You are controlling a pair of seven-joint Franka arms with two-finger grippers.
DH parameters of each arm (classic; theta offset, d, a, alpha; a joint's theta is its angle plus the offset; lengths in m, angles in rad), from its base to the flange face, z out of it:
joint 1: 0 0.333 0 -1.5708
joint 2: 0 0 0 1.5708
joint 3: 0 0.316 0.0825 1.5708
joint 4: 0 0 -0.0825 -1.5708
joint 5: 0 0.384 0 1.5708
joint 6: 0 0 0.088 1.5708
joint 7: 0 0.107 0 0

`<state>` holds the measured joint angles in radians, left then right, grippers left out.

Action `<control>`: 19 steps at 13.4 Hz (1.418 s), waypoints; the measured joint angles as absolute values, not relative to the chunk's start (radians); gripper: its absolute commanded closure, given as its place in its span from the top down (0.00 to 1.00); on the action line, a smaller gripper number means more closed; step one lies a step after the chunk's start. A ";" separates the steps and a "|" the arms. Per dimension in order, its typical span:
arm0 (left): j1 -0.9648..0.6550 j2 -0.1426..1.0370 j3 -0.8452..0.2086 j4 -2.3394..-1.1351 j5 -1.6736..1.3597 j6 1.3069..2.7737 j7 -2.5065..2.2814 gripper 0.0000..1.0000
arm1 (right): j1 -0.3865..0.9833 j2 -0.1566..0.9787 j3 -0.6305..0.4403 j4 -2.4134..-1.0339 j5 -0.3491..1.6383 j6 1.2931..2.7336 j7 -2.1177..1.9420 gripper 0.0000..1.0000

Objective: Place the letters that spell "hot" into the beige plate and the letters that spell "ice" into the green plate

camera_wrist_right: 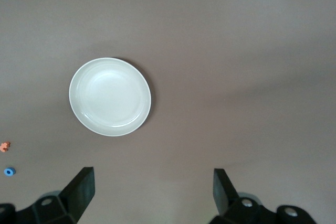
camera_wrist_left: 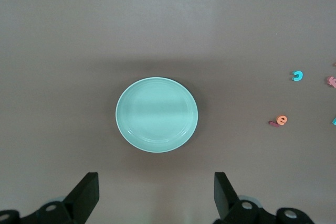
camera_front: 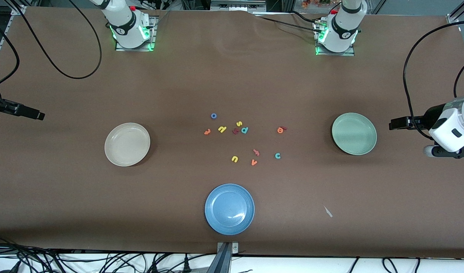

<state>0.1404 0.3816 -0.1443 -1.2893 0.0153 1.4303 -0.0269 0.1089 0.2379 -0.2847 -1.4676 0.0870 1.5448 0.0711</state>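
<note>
The beige plate (camera_front: 127, 144) (camera_wrist_right: 109, 97) lies toward the right arm's end of the table, the green plate (camera_front: 354, 134) (camera_wrist_left: 156, 115) toward the left arm's end; nothing lies in either. Between them lie the blue "o" (camera_front: 213, 115) (camera_wrist_right: 9, 171), yellow "h" (camera_front: 222, 129), orange "t" (camera_front: 207, 132) (camera_wrist_right: 4, 146), teal "c" (camera_front: 277, 155) (camera_wrist_left: 297, 76), and orange "e" (camera_front: 280, 130) (camera_wrist_left: 282, 120) touching the dark red "i" (camera_front: 284, 128) (camera_wrist_left: 274, 124). My left gripper (camera_front: 392, 124) (camera_wrist_left: 156, 195) hangs open and holds nothing, over bare table beside the green plate. My right gripper (camera_front: 40, 115) (camera_wrist_right: 152, 192) hangs open and holds nothing, over the table's right-arm end.
A blue plate (camera_front: 229, 209) sits near the front edge. Other letters lie among the task's: yellow "s" (camera_front: 239, 123), teal "p" (camera_front: 244, 130), dark red letter (camera_front: 235, 131), yellow "u" (camera_front: 234, 159), orange "v" (camera_front: 254, 162), pink letter (camera_front: 256, 152). A small white scrap (camera_front: 327, 211) lies nearer the camera.
</note>
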 measured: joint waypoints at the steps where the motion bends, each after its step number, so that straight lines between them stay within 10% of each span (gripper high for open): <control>1: 0.142 0.382 -0.144 -1.290 0.015 1.431 -0.026 0.98 | 0.109 0.238 -0.284 -1.467 0.087 1.540 0.071 1.00; 19: 0.145 0.379 -0.144 -1.298 0.037 1.441 0.065 1.00 | 0.114 0.232 -0.280 -1.452 0.090 1.505 0.071 1.00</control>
